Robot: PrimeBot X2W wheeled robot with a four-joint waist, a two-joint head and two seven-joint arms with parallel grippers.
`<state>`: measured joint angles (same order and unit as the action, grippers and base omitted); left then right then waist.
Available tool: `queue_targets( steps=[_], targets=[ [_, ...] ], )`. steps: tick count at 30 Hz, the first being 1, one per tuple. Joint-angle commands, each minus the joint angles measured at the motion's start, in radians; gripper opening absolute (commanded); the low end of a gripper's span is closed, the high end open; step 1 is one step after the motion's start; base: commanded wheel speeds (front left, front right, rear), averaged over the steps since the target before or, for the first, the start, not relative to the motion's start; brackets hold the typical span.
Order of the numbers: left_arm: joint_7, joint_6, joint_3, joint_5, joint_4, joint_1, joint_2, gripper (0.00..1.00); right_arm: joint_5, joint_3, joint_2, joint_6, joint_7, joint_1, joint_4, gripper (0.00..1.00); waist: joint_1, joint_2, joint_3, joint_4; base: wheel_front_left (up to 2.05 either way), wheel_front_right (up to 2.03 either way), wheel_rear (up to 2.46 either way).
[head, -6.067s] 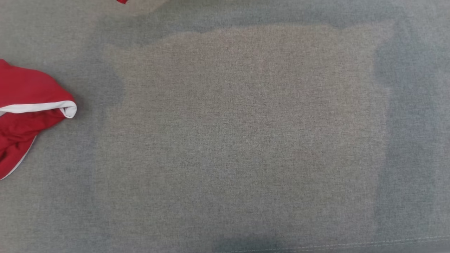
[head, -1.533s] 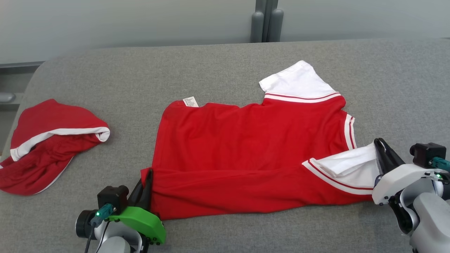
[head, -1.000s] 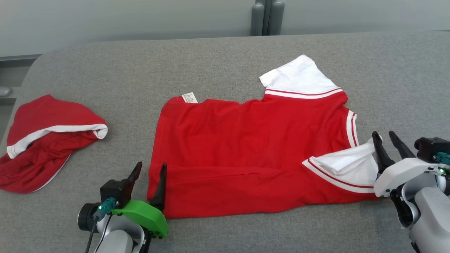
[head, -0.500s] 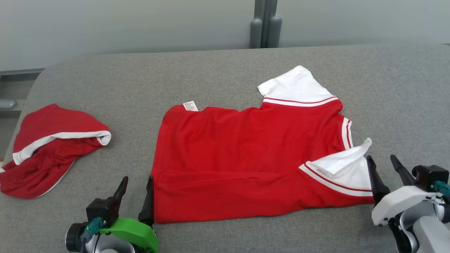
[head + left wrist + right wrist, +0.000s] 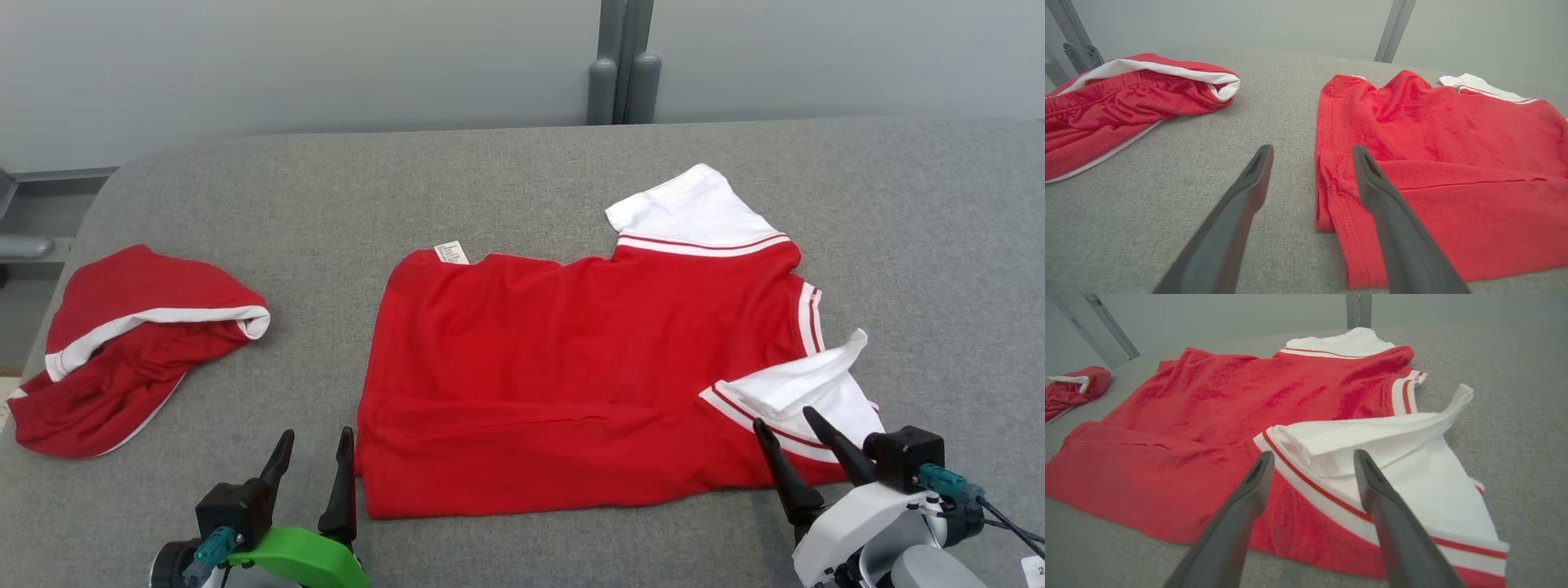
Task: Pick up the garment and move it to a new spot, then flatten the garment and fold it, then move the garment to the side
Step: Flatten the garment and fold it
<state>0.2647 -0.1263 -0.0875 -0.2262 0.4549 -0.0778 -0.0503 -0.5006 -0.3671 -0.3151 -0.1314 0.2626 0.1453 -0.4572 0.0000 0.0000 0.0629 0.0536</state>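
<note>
- Both grippers have let go — earlier they were clamped on the near corners of the red shirt, now they're off it.
- Left gripper: fingers spread wide, holding nothing. It sits just beside the shirt's near hem corner; in the left wrist view the right finger overlaps the cloth edge, and contact can't be told.
- Right gripper: also wide open and empty, and it has shifted in toward the near edge. Its tips point at the near white sleeve.
- Right wrist view: the sleeve lies rumpled, with a flap sticking up.
- Shirt lies spread on the grey fabric-covered table, middle to right — hem to the left, collar end to the right. The near long side is folded over and a label shows at the far hem corner.
- Second red garment is bunched by the left edge, well apart from the shirt.
</note>
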Motion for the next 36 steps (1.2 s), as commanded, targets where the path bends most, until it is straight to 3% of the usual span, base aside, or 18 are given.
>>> queue_targets(
  steps=[1, 4, 9, 14, 17, 19, 28, 30, 31, 36],
  targets=[
    [-0.001, 0.003, 0.001, 0.001, 0.0, 0.006, -0.001, 1.0, -0.009, -0.002, -0.002, 0.002, 0.003, 0.005, -0.003, 0.79, 0.0, 0.0, -0.001, 0.003, 0.0, 0.0, 0.0],
    [-0.001, 0.003, -0.003, -0.003, 0.002, 0.007, -0.002, 1.0, -0.014, -0.014, 0.004, 0.002, 0.003, 0.019, -0.026, 0.49, 0.0, 0.0, -0.003, 0.012, 0.0, 0.0, 0.0],
    [-0.001, 0.003, -0.01, -0.009, 0.0, 0.013, -0.001, 1.0, -0.027, -0.022, -0.002, 0.002, 0.003, 0.032, -0.063, 0.35, 0.0, 0.0, -0.003, 0.023, 0.0, 0.0, 0.0],
    [-0.001, 0.003, -0.006, -0.008, -0.001, 0.014, -0.001, 1.0, -0.034, -0.023, 0.002, 0.002, 0.003, 0.049, -0.088, 0.29, 0.0, 0.0, 0.001, 0.026, 0.0, 0.0, 0.0],
    [-0.001, 0.003, -0.008, -0.009, 0.001, 0.013, -0.001, 1.0, -0.03, -0.027, 0.008, 0.002, 0.003, 0.063, -0.106, 0.15, 0.0, 0.0, 0.004, 0.025, 0.0, 0.0, 0.0],
    [-0.001, 0.003, -0.011, -0.01, 0.001, 0.01, -0.001, 1.0, -0.035, -0.029, 0.007, 0.002, 0.003, 0.077, -0.111, 0.0, 0.0, 0.0, 0.005, 0.026, 0.0, 0.0, 0.0],
    [-0.001, 0.002, -0.025, -0.011, -0.005, 0.007, -0.001, 1.0, -0.005, -0.03, 0.001, 0.002, 0.003, 0.151, -0.098, 0.0, 0.0, 0.0, 0.01, 0.031, 0.0, 0.0, 0.0],
    [-0.001, 0.001, -0.03, -0.009, 0.0, 0.005, -0.001, 1.0, 0.002, -0.04, 0.004, 0.002, 0.003, 0.181, -0.12, 0.51, 0.0, 0.0, 0.011, 0.033, 0.0, 0.0, 0.0],
    [-0.001, 0.001, -0.032, -0.009, 0.003, 0.004, -0.001, 1.0, 0.003, -0.043, 0.009, 0.002, 0.003, 0.195, -0.134, 1.0, 0.0, 0.0, 0.011, 0.034, 0.0, 0.0, 0.0],
    [-0.001, 0.0, -0.055, -0.012, 0.011, -0.011, -0.001, 1.0, 0.031, -0.029, 0.036, 0.002, 0.003, 0.275, -0.206, 1.0, 0.0, 0.0, 0.017, 0.044, 0.0, 0.0, 0.0]
  ],
)
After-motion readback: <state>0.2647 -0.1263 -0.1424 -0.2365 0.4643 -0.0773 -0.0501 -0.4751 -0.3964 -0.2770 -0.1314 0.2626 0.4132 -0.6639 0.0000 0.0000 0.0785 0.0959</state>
